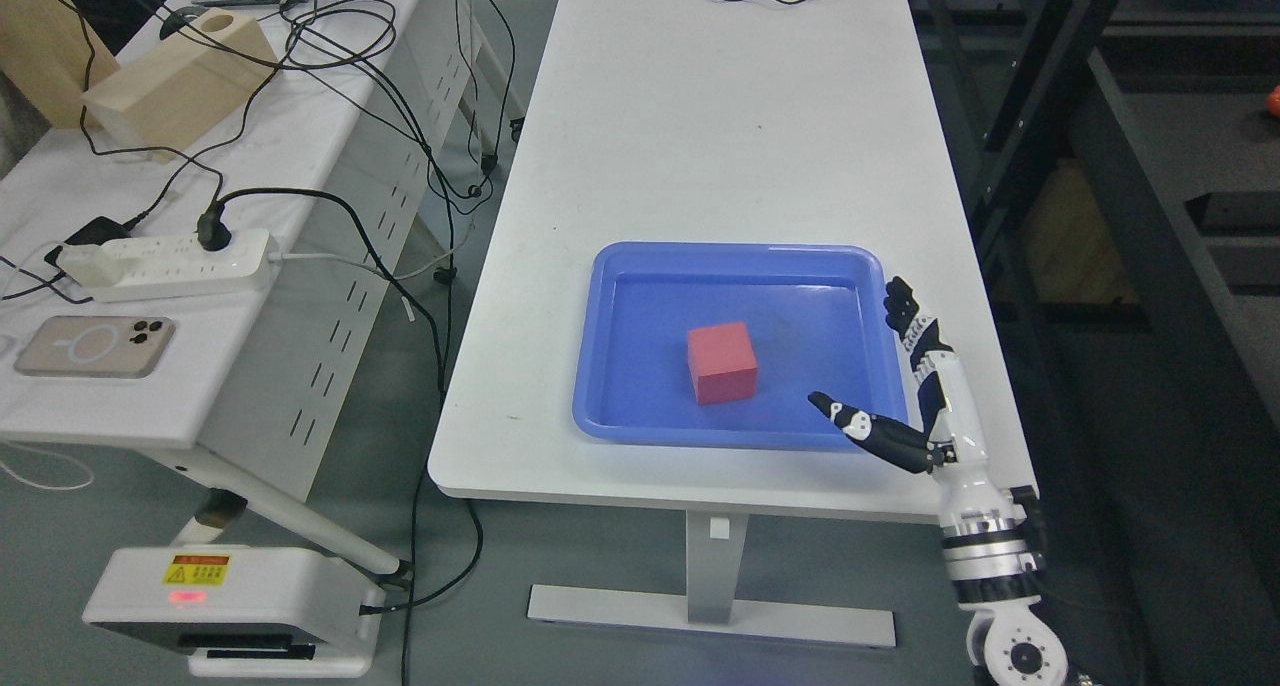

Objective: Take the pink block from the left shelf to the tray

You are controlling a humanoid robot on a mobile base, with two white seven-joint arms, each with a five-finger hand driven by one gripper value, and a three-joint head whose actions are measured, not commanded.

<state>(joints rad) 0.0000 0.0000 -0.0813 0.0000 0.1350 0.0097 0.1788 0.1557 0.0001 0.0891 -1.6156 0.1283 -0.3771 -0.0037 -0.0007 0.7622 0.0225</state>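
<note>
Your right hand (pixel 915 396) hangs open and empty, so the pink block (pixel 721 362) to its left rests freely in the tray (pixel 640 266).

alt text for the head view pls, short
A pink block sits inside a blue tray on a white table. The robot's right hand is open at the tray's right edge, holding nothing. A side desk at left holds a power strip and phone.

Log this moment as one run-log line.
pink cube block: resting inside blue plastic tray | right hand: open, empty, over tray's right edge | left hand: out of view
</note>
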